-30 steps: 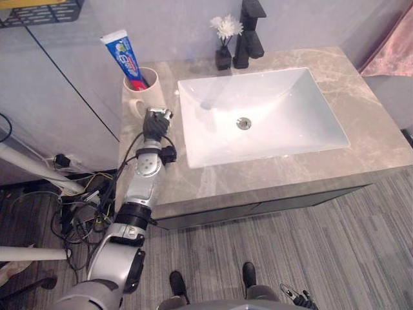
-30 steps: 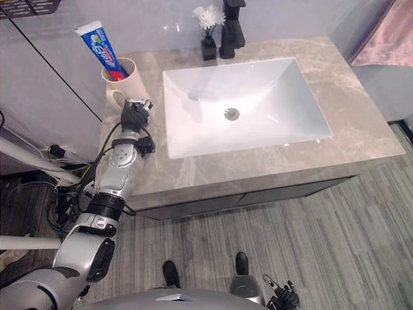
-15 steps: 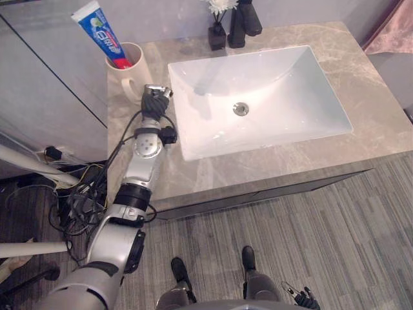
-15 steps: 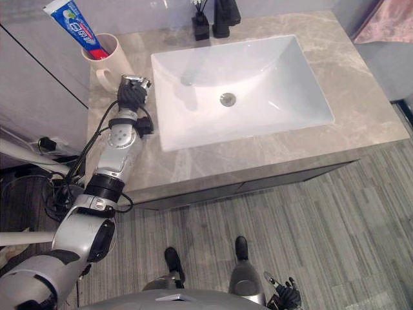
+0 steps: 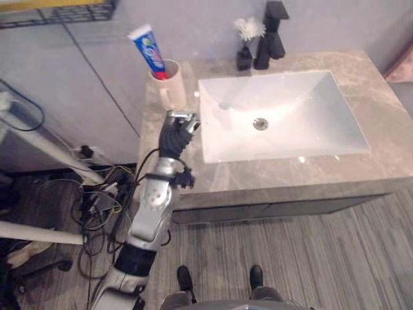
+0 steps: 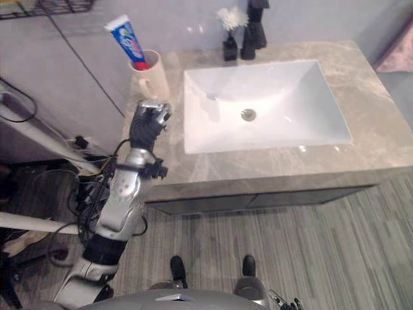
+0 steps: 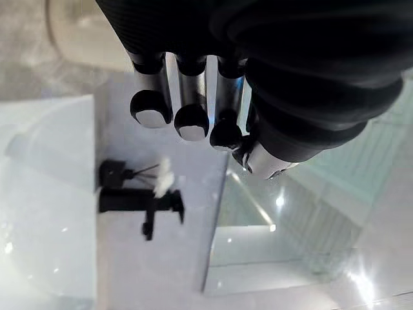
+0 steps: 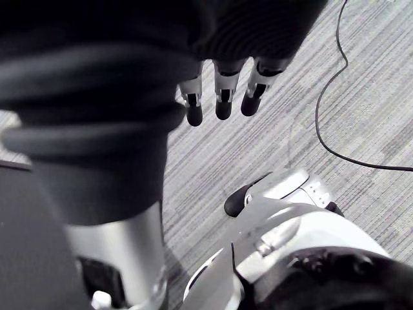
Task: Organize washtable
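— What does the washstand look like from up here?

— You're looking down on a grey-brown marbled countertop [image 5: 387, 97] with a white rectangular basin [image 5: 310, 123] sunk into it. A black faucet [image 5: 271, 35] and a small black vase [image 5: 244, 57] with a white flower stand against the back wall, and striped grey floor [image 5: 310, 258] lies below.

— What's different from a second ago?

— The head camera has swung, so don't read the whole shift as things moving. What has really changed is your left hand [image 5: 175, 132]. It was low, just beside the handle of the beige mug [image 5: 171, 84], and now it is lifted off the counter and drawn back towards the front edge. The mug sits where it sat, in the back left corner.

— Is that hand carrying anything?

— No. Its fingers lie side by side, loosely bent, with nothing between them and the thumb. Your right hand [image 8: 221, 90] hangs low over the floor with its fingers straight, and it is empty too.

— So where's the toothpaste?

— The toothpaste tube [image 5: 150, 53] stands red end down in the mug. It leans left, and its blue-and-white body sticks out well above the rim. It's beyond your left hand, near but clearly apart.

— Meaning?

— I'd judge that placement finished, with the tube stowed and the hand backing away. The tidying looks close to its end.
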`<state>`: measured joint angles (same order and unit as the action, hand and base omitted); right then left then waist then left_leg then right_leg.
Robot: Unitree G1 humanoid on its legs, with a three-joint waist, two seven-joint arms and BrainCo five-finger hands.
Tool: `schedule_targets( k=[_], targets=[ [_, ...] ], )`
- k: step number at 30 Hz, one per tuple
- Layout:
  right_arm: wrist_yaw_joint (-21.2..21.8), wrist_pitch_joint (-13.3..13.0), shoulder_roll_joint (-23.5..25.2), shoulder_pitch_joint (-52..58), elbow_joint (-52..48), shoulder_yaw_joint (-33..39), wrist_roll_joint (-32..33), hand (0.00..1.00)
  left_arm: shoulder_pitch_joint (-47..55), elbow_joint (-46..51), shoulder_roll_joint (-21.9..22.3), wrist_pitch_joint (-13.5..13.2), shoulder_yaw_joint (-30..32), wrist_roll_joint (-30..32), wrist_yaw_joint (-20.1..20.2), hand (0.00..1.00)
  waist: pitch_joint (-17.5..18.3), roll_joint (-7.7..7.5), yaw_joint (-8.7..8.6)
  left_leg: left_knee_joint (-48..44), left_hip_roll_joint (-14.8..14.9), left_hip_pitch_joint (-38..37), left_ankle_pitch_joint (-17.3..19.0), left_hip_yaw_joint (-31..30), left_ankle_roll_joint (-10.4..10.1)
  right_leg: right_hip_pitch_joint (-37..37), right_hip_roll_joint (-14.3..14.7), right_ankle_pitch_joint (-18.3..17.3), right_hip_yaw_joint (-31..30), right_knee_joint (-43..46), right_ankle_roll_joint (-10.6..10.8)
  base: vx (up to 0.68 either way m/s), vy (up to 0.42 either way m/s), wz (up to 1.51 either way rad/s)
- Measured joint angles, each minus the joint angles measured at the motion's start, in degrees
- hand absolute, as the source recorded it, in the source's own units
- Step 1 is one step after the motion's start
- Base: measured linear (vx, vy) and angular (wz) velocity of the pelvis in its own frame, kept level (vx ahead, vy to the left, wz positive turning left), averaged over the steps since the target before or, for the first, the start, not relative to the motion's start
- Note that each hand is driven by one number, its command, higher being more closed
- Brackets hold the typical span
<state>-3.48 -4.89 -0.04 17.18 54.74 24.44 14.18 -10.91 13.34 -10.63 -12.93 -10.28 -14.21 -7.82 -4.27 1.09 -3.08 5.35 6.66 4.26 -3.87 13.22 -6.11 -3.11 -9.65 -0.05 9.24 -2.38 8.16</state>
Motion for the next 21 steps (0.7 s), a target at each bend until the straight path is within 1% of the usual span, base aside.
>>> schedule_targets(
  k=[1, 2, 3, 4, 5, 6, 8, 11, 12, 13, 15, 17, 18, 19, 21],
  targets=[
    [0.2, -0.1, -0.2, 0.0, 1.3, 0.0, 0.1, 0.00, 3.4, 2.1, 1.0, -1.0, 2.0, -0.1, 0.0, 1.00, 0.4, -0.01, 0.60, 0.0, 0.0, -0.9, 0.0, -0.5, 0.0, 1.3, 0.0, -0.2, 0.5, 0.0, 0.0, 0.02, -0.018, 0.33],
    [0.3, -0.2, -0.4, -0.1, 2.0, 0.0, 0.4, 0.00, 7.1, 4.3, 2.1, -1.5, 4.3, -0.1, 0.0, 1.00, 1.0, -0.10, 0.80, 0.0, 0.0, -1.2, 0.0, -1.4, 0.0, 2.2, 0.0, -0.6, 1.3, 0.0, 0.0, 0.01, -0.016, 0.27],
    [0.3, -0.2, -0.5, -0.1, 2.2, -0.1, 0.4, 0.00, 9.0, 5.2, 2.3, -1.7, 5.3, -0.1, 0.0, 1.00, 1.6, -0.23, 0.86, 0.0, 0.0, -1.3, 0.0, -1.6, 0.0, 2.4, 0.0, -0.8, 1.5, 0.1, -0.1, -0.01, -0.012, 0.22],
    [0.3, -0.2, -0.7, -0.1, 2.9, -0.1, 0.4, 0.00, 12.8, 6.0, 2.6, -2.5, 7.3, 0.1, 0.0, 1.00, 2.5, -0.44, 1.65, 0.0, 0.0, -1.5, 0.0, -1.7, 0.0, 2.6, 0.0, -1.0, 1.7, 0.2, -0.1, -0.01, -0.012, 0.11],
    [0.4, -0.4, -1.2, -0.1, 3.4, -0.3, 0.4, 0.00, 15.8, 5.5, 2.7, -3.0, 8.7, 0.1, 0.0, 1.00, 2.8, -0.57, 2.27, 0.0, 0.0, -2.1, 0.0, -2.0, 0.0, 3.2, 0.0, -1.1, 2.3, 0.4, -0.2, -0.02, -0.010, 0.14],
    [0.4, -0.4, -1.3, -0.1, 3.7, -0.3, 0.4, 0.00, 18.0, 4.5, 2.9, -3.2, 10.0, 0.1, 0.0, 1.00, 3.0, -0.67, 2.54, 0.0, 0.0, -2.5, 0.0, -2.5, 0.0, 3.8, 0.0, -1.4, 2.7, 0.8, -0.5, -0.05, 0.001, 0.16],
    [0.5, -0.5, -1.2, -0.1, 4.0, -0.5, 0.4, 0.00, 22.5, 0.0, 4.0, -3.3, 13.4, 0.2, -0.2, 1.00, 4.0, -1.26, 3.11, 0.1, 0.0, -3.1, 0.0, -2.9, 0.0, 4.2, 0.0, -1.8, 3.3, 1.2, -0.5, -0.07, 0.010, 0.14],
    [0.6, -0.8, -1.2, -0.5, 4.3, -1.0, 0.4, 0.00, 24.6, -12.4, 5.2, -3.1, 17.2, 1.2, -1.1, 1.00, 5.0, -1.67, 3.49, 0.3, 0.0, -3.0, -0.3, -3.4, 0.1, 4.4, -0.1, -2.2, 4.0, 1.4, -0.8, -0.07, 0.013, 0.11],
    [0.6, -0.8, -1.3, -0.7, 4.4, -1.4, 0.4, 0.00, 24.8, -19.5, 5.2, -2.4, 18.1, 2.7, -2.1, 1.00, 5.1, -1.92, 3.54, 0.6, 0.0, -3.0, -0.5, -3.5, -0.1, 4.4, -0.1, -2.5, 4.1, 1.5, -1.1, -0.08, 0.014, 0.07],
    [0.6, -0.8, -1.3, -0.8, 4.4, -1.6, 0.4, 0.00, 24.8, -23.1, 5.2, -1.7, 18.7, 4.2, -2.4, 1.00, 5.2, -2.07, 3.53, 0.6, 0.0, -2.9, -0.6, -3.7, 0.0, 4.4, -0.1, -2.5, 4.2, 1.5, -1.1, -0.08, 0.013, 0.06],
    [0.3, -0.7, -1.1, -0.8, 4.6, -2.2, 0.4, 0.00, 24.8, -36.0, 5.2, 0.5, 20.2, 7.8, -2.7, 1.00, 5.7, -2.80, 3.48, 0.6, 0.0, -3.0, -0.7, -3.9, 0.0, 4.5, -0.1, -2.6, 4.3, 1.5, -1.0, -0.05, 0.011, 0.03],
    [0.2, -0.7, -1.0, -1.1, 5.1, -2.5, 0.4, 0.00, 24.8, -43.5, 5.2, 1.6, 21.7, 9.1, -2.6, 1.00, 5.8, -3.10, 3.38, 0.6, -0.1, -3.2, -0.7, -3.9, 0.0, 4.8, -0.1, -2.6, 4.3, 1.3, -1.0, 0.00, 0.000, 0.00],
    [0.1, -0.7, -1.1, -1.8, 6.4, -2.6, 0.3, 0.00, 24.4, -50.0, 5.2, 2.1, 23.5, 9.2, -2.6, 1.00, 5.8, -3.60, 3.14, 0.6, -0.1, -3.8, -0.7, -3.9, 0.0, 5.4, -0.1, -2.6, 4.3, 1.1, -1.0, 0.00, 0.000, 0.00],
    [-0.1, -0.6, -1.0, -2.1, 6.7, -3.1, 0.3, 0.00, 24.1, -56.0, 5.2, 3.2, 25.4, 9.2, -2.8, 1.00, 6.1, -3.99, 2.93, 0.6, -0.1, -4.0, -0.6, -3.9, 0.0, 5.7, -0.1, -2.5, 4.3, 0.9, -1.0, 0.00, 0.000, 0.00],
    [-0.3, -0.6, -0.9, -2.7, 6.8, -3.3, 0.2, 0.00, 24.3, -63.1, 5.2, 4.4, 27.2, 9.2, -2.8, 1.00, 6.0, -4.20, 2.57, 0.6, -0.2, -4.6, -0.5, -3.7, -0.1, 6.4, -0.2, -2.5, 4.2, 0.9, -1.0, 0.02, -0.008, -0.05]
  ],
)
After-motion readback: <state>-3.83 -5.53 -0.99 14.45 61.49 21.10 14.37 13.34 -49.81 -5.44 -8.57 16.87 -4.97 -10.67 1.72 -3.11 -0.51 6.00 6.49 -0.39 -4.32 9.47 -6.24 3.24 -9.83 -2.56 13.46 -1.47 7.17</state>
